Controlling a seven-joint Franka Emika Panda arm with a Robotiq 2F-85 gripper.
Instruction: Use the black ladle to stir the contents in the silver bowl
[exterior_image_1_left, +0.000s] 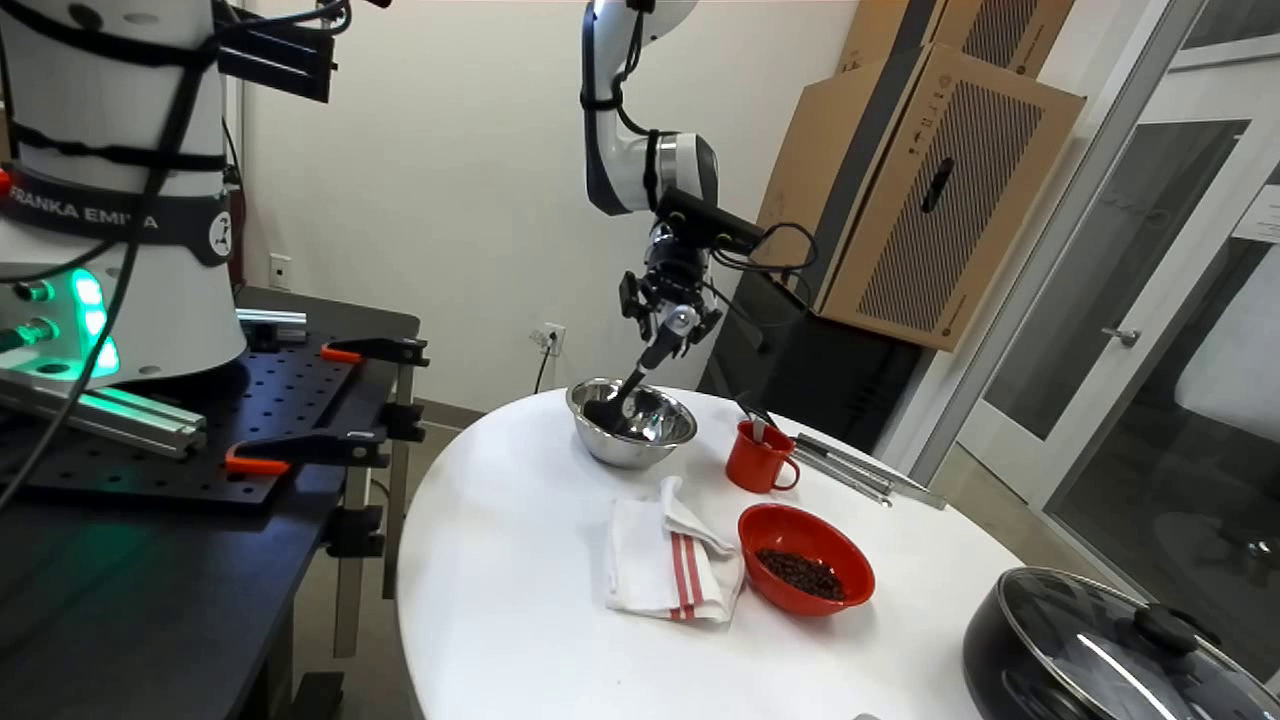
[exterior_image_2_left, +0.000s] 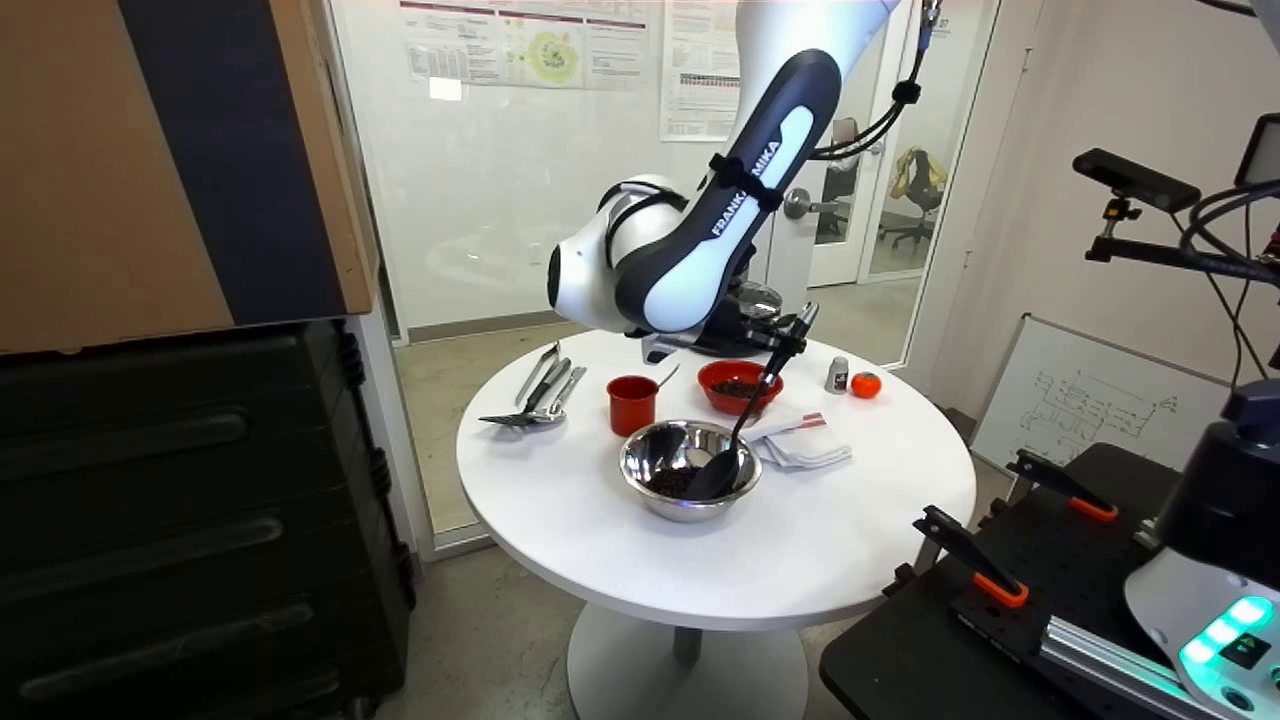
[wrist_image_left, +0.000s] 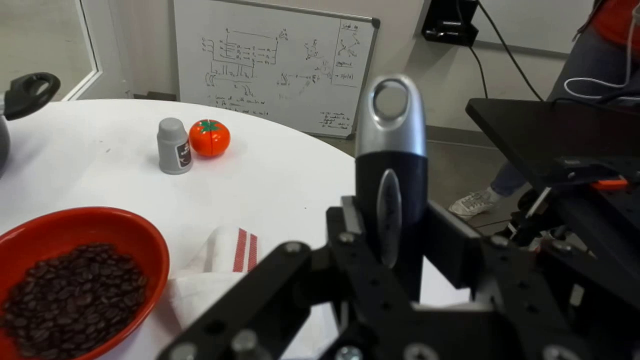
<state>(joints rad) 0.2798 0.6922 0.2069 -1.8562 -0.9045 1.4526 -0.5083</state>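
Black 2-finger gripper (wrist_image_left: 395, 220): you clasp the long black slim-handled ladle (exterior_image_1_left: 657, 352).
Ladle axis: slants to lower left, both exterior views.
Scoop (exterior_image_2_left: 716, 475): inside the round silver metal bowl (exterior_image_2_left: 688, 510).

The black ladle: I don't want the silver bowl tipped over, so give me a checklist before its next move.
1. Black ladle held in the claw: ok, jaws closed on it from both sides.
2. Scoop inside the silver bowl: ok, in both exterior views.
3. Bowl upright on the white table: ok.
4. Red mug apart from the bowl: ok, a gap shows in an exterior view.
5. Striped cloth apart from the bowl: ok, narrowly.
6. Scoop off the bowl's bottom: cannot tell, its underside is hidden.
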